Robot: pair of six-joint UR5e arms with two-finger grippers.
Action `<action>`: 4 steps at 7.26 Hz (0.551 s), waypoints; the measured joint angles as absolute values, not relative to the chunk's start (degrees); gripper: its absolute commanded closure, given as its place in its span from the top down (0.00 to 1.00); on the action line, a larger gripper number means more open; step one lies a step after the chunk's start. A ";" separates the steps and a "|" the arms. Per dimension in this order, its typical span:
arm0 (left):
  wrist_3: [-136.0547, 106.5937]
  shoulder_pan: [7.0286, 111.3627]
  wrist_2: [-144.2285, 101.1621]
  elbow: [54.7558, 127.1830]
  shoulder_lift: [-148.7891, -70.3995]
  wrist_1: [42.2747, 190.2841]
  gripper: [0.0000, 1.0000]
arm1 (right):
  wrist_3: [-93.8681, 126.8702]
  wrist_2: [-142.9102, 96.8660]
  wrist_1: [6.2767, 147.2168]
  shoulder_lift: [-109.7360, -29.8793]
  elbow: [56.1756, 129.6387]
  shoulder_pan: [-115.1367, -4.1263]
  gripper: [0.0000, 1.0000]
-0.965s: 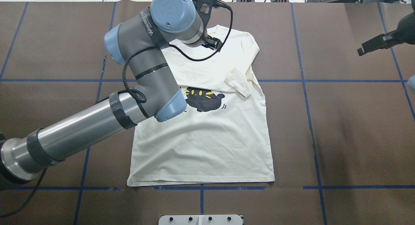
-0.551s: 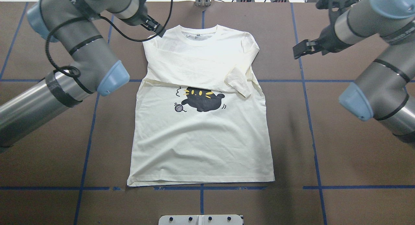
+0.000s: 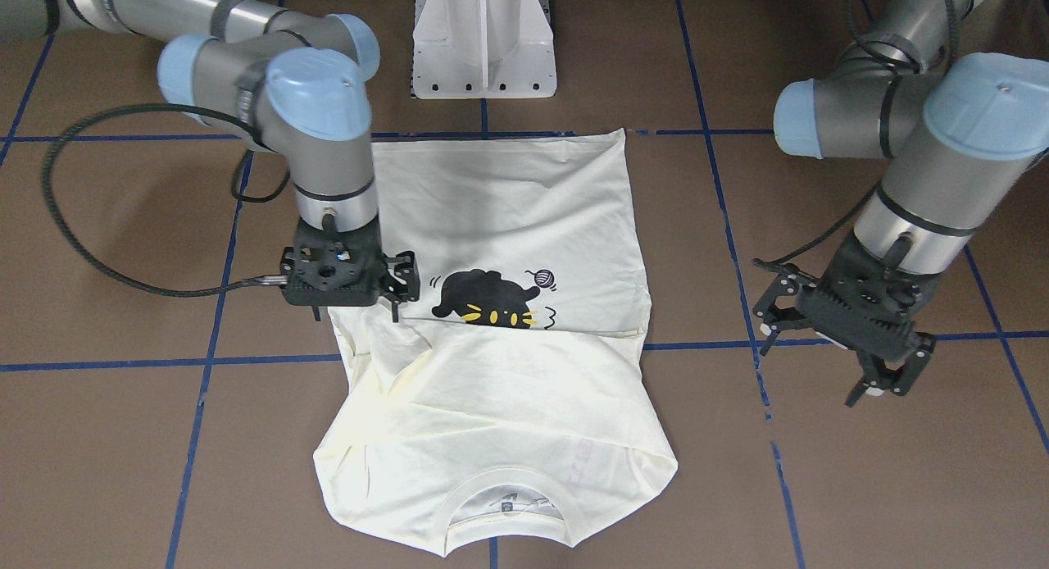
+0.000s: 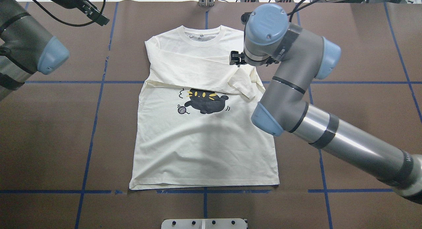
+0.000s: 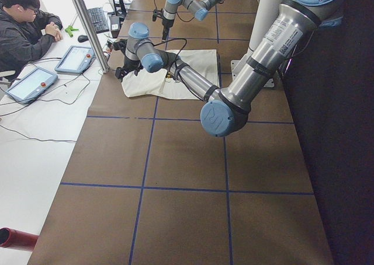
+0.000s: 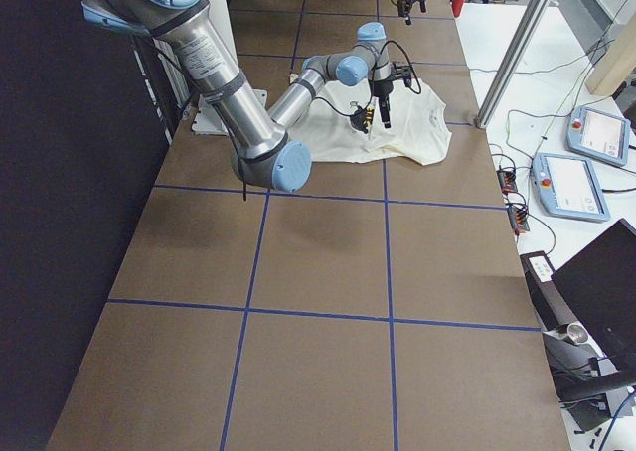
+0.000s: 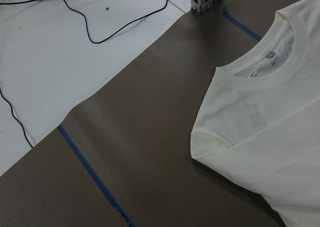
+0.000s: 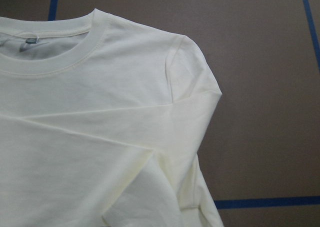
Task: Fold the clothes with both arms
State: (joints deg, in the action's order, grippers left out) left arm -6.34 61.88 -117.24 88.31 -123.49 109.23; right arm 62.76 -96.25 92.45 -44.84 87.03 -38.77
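T-shirt (image 4: 204, 140) lies flat on the table (image 4: 362, 41), sleeves folded across chest. Right gripper (image 3: 356, 302) hovers at the sleeve fold, likely to tidy it (finger gap: wide open). Left gripper (image 3: 881, 389) sits clear, wide open, empty.

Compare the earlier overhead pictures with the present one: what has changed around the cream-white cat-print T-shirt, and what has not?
The black left gripper drew back off the cream-white cat-print T-shirt toward the overhead view's upper left. The black right gripper swung in above its folded sleeve. No grasp or release shows. The T-shirt lies unchanged.
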 measured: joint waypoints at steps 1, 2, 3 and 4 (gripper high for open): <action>-5.63 62.52 -118.01 88.31 -122.68 109.85 1.00 | 64.77 -92.86 92.50 -40.66 81.13 -36.88 0.82; -5.39 62.74 -118.45 88.25 -122.32 110.09 1.00 | 66.13 -89.98 92.49 -37.98 76.99 -35.30 0.80; -5.34 62.78 -118.78 88.17 -122.10 110.17 1.00 | 66.69 -87.38 92.47 -36.64 74.57 -33.86 0.80; -5.34 62.79 -118.93 88.08 -121.91 110.22 1.00 | 66.59 -84.67 92.47 -36.01 72.75 -32.53 0.78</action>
State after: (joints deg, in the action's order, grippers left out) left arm -5.34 62.79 -118.93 88.08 -121.91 110.22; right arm 66.59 -84.67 92.47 -36.01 72.75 -32.53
